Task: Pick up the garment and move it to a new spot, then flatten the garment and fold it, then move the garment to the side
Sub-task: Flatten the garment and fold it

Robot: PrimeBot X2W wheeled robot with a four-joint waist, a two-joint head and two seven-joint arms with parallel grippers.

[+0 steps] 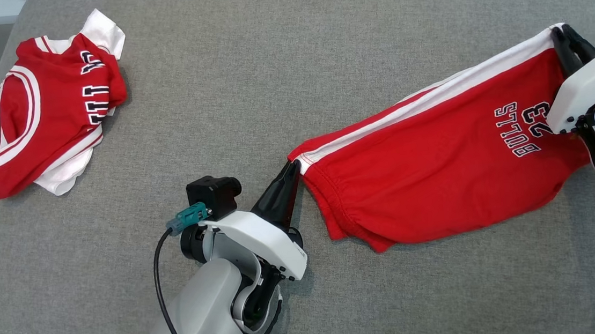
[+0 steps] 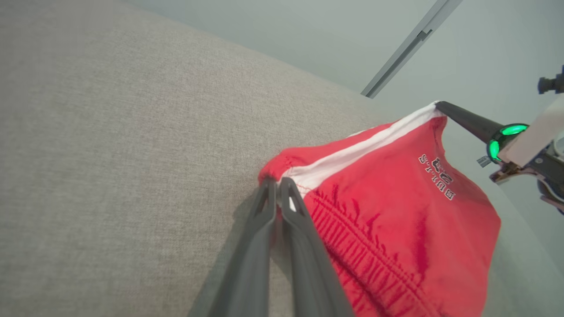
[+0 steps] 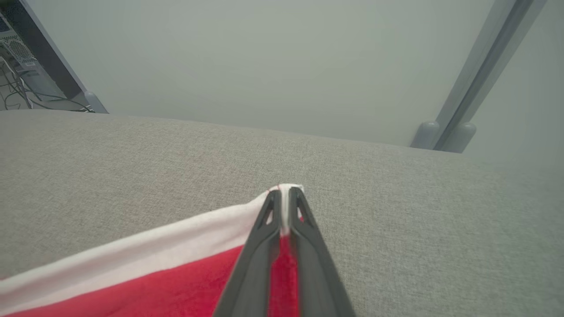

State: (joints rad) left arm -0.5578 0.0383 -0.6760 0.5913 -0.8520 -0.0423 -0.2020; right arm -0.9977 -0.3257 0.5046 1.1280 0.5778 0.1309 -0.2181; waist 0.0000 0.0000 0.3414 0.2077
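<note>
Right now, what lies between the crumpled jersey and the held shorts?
Only bare grey surface, seen in the head view, separates the jersey from the shorts.

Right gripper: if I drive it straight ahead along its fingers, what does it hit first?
No object stands ahead. The right gripper, shut on the white-striped corner of the red shorts, points across bare grey cushion. It would probably graze that surface first, though depth is unclear.

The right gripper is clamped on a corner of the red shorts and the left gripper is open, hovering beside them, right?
Not quite: the left gripper is not open or hovering. The left wrist view shows it shut on the other corner of the red shorts. The right gripper is clamped on a corner, as you said.
</note>
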